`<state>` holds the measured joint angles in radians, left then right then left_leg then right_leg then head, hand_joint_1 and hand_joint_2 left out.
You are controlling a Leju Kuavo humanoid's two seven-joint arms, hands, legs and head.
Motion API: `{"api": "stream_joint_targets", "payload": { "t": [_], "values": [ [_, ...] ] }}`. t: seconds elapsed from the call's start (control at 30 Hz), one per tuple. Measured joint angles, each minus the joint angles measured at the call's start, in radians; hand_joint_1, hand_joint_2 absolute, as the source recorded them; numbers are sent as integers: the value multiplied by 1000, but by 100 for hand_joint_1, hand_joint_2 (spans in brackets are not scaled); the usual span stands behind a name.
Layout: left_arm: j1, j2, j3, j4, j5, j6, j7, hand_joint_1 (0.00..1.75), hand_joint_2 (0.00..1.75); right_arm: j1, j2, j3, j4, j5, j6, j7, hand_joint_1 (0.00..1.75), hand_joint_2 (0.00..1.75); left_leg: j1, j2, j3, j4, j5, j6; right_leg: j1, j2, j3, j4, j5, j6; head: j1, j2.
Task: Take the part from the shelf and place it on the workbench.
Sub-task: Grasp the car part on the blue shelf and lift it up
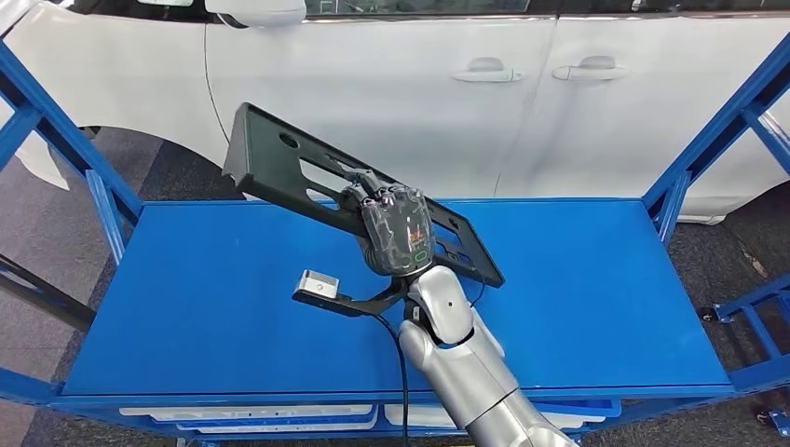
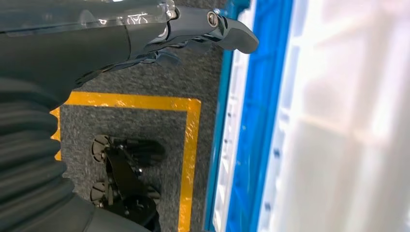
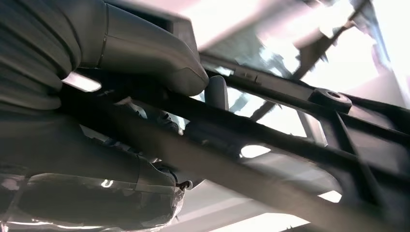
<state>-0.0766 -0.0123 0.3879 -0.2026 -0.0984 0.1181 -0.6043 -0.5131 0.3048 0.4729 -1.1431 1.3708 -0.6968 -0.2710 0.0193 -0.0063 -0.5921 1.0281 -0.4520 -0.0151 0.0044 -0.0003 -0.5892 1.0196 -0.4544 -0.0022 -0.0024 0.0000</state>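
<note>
A flat black plastic part (image 1: 279,163) with cut-outs and a folded edge hangs tilted above the blue workbench (image 1: 205,298), its far left end highest. My right hand (image 1: 396,228) grips it near the middle from the near side. In the right wrist view my thumb (image 3: 145,48) lies over the part's dark bars (image 3: 270,140), with the fingers on the other side. My left hand (image 2: 145,34) hangs beside the bench's blue edge (image 2: 256,121), over grey carpet, and holds nothing.
A white car (image 1: 419,93) stands close behind the bench. Blue frame posts rise at the left (image 1: 56,130) and right (image 1: 717,130) ends. White trays (image 1: 251,414) sit under the front edge. Yellow tape (image 2: 188,159) marks the floor.
</note>
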Motion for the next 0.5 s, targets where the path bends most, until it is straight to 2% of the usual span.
{"api": "stream_joint_targets", "payload": {
  "t": [0.07, 0.1, 0.13, 0.2, 0.23, 0.27, 0.3, 0.33, 0.4, 0.43, 0.5],
  "values": [
    [0, -1, 7, 0, 0, 3, -1, 0, 175, 22, 7, -31, -89, -50, 0, -94, 175, 175, 2, 0, -1, -3, 3, 12, -1, 0, -4, 9, -10, 9, 1, 0],
    [0, -2, 10, 0, -1, 4, -1, 0, 175, 31, 12, -48, -128, -85, 0, -146, 175, 175, 4, 0, -1, -5, 4, 18, -3, 0, -15, 33, -28, 15, 3, 0],
    [-1, -2, 11, 0, -2, 6, 0, 0, 175, 40, 16, -67, -164, -129, 0, -201, 175, 175, 5, 0, -1, -7, 5, 23, -5, 0, -36, 79, -54, 20, 4, 0],
    [-2, -2, 13, 0, -5, 8, 0, 0, 175, 57, 21, -107, -220, -276, -1, -315, 175, 175, 4, 0, -1, -7, 5, 28, -9, 0, -99, 211, -114, 28, 6, 0],
    [-2, -2, 15, 0, -6, 6, 0, 0, 175, 64, 20, -121, -238, -385, -1, -352, 175, 175, 4, 0, -1, -7, 5, 29, -10, 0, -126, 265, -129, 30, 6, 0],
    [-1, -2, 18, 0, -6, 4, 0, 0, 175, 68, 14, -128, -253, -504, -2, -372, 175, 175, 3, -1, -1, -7, 5, 29, -11, 0, -139, 285, -126, 30, 6, 0],
    [-1, -2, 22, 0, -6, 2, -1, 0, 175, 69, 4, -129, -266, -617, -3, -379, 175, 175, 2, -2, 0, -7, 5, 29, -10, 0, -132, 264, -103, 27, 7, 0],
    [0, -3, 25, 0, -5, -1, -1, 0, 175, 70, -6, -126, -279, -696, -3, -377, 175, 175, 1, -3, 1, -7, 4, 29, -9, 0, -106, 205, -68, 22, 8, 0],
    [-1, -5, 32, 0, -4, -2, -1, 0, 175, 72, -20, -122, -304, -758, -4, -375, 175, 175, -2, -2, 1, -7, 4, 25, -4, 0, -41, 61, -7, 9, 8, 0],
    [-2, -6, 34, 0, -4, -2, -2, 0, 175, 73, -23, -119, -313, -759, -3, -375, 175, 175, -3, -1, 1, -7, 3, 22, 0, -1, -22, 18, 7, 4, 7, 0],
    [-3, -7, 36, 0, -3, -1, -3, 0, 175, 75, -31, -113, -327, -758, -3, -376, 175, 175, -4, 0, 0, -10, 4, 11, 6, -2, -15, -3, 11, -1, 7, 0]
  ]
}}
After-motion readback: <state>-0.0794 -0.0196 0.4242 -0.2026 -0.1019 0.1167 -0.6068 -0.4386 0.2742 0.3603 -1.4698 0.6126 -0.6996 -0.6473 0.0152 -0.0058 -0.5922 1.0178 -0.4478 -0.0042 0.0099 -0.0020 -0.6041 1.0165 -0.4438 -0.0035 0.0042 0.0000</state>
